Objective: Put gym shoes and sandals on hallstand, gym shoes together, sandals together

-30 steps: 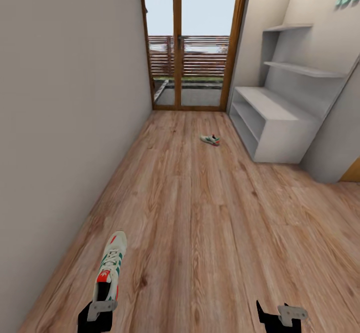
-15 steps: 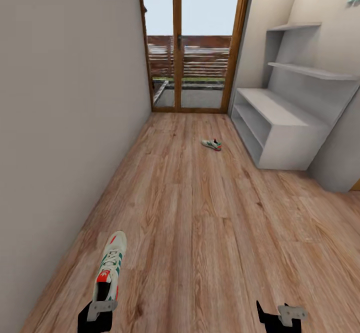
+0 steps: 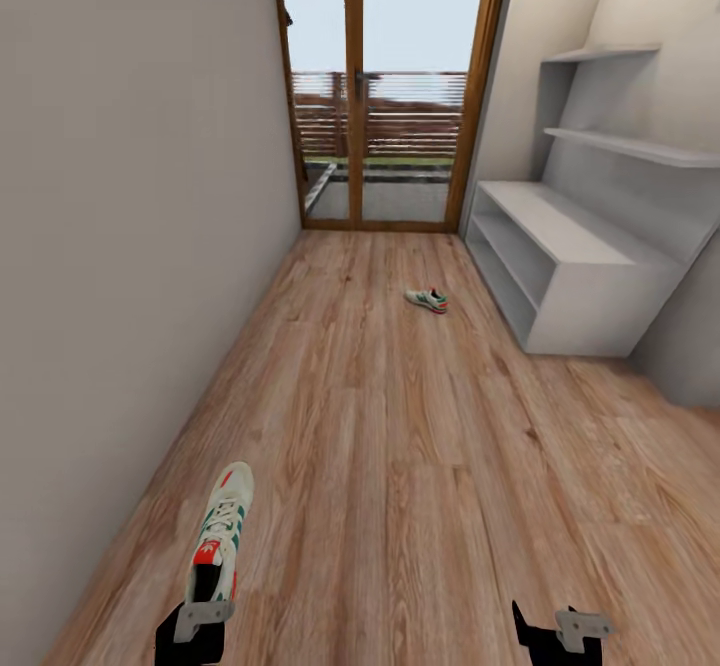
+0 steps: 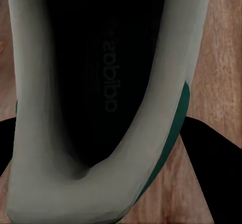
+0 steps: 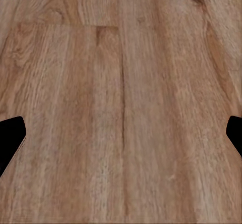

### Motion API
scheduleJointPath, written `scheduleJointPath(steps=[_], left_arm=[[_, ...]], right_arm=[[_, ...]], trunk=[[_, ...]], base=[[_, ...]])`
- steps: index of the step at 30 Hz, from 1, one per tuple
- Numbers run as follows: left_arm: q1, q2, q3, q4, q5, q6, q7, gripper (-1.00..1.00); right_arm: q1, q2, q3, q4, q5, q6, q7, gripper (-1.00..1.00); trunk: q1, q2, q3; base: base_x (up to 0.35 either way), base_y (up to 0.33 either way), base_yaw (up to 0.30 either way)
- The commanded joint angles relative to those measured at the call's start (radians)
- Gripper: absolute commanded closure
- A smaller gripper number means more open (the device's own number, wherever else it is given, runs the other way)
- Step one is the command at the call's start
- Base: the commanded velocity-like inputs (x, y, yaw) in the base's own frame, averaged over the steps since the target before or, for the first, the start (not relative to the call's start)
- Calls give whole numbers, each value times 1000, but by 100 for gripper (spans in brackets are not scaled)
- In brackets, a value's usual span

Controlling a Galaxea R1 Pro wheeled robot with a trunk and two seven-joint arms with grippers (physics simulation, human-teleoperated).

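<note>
Left hand (image 3: 205, 614) clamped on my gym shoe (image 3: 222, 528) at 7 o'clock | right hand (image 3: 560, 631) apart, empty | view has rolled forward; second gym shoe (image 3: 426, 300) and hallstand (image 3: 585, 286) at 1 o'clock nearer, delivery under way

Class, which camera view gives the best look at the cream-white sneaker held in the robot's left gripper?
The head view: the cream-white sneaker appears whole, laces and teal stripes visible, heel at the left gripper. The left wrist view gives a close-up of its dark insole. The right wrist view shows wood floor.

matt wood-grain corridor floor (image 3: 420, 466), smooth hallstand (image 3: 585, 286)
</note>
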Motion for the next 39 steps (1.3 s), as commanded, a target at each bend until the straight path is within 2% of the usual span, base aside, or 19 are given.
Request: scheduleJointPath(steps=[1,15,39], left_arm=[[0,0,-1,0,1,-3,2,100],[0,-3,-2,0,3,-3,2,100],[0,-3,0,0,3,-3,2,100]], right_arm=[[0,0,0,1,-7,-3,4,-100],[0,0,0,2,-7,-3,4,-100],[0,0,2,3,-5,-3,7,-100]], trunk=[[0,0,0],[0,0,22],[0,0,53]], base=[[339,0,0],[337,-15,0],[292,-163,0]])
